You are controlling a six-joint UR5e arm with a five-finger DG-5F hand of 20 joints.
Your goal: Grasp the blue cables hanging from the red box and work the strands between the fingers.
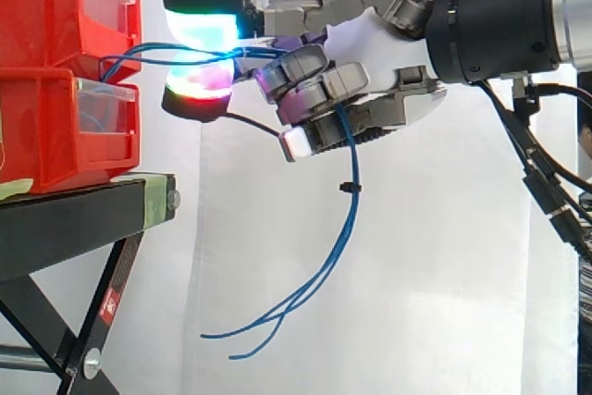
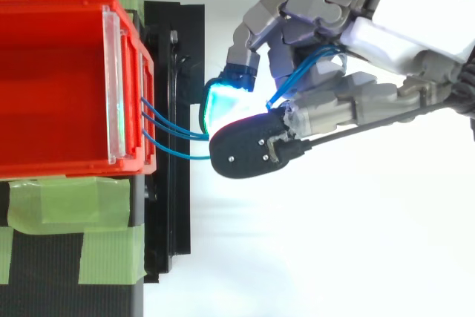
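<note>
Side view puts the blue cables (image 1: 351,182) in two stretches. A short run leaves the front of the red box (image 1: 55,6) at the left and crosses the gap to the right. From there a longer tail drops out of the hand (image 1: 324,80) and curves down and left to loose ends hanging free in front of the white curtain (image 1: 444,275). The strands are thin and separate, with a small dark tie partway down the tail. From above they fan out slightly as they leave the box wall, then gather where the hand meets them.

The hand is closed on them. Two glowing fingertips (image 1: 199,30), one above the other, nip the strands just beside the box, and the other fingers curl round the cables further right, where blue loops show between them in the top view.

By my reading the grasp is made and the working of the strands is the step in hand. The next move calls for small rolling of the pads against each other (not a pull to the right, since the run to the box looks to have little slack).

The box sits on a second red bin (image 1: 55,136), on a black stand (image 1: 74,219) with green tape (image 2: 67,206).
</note>
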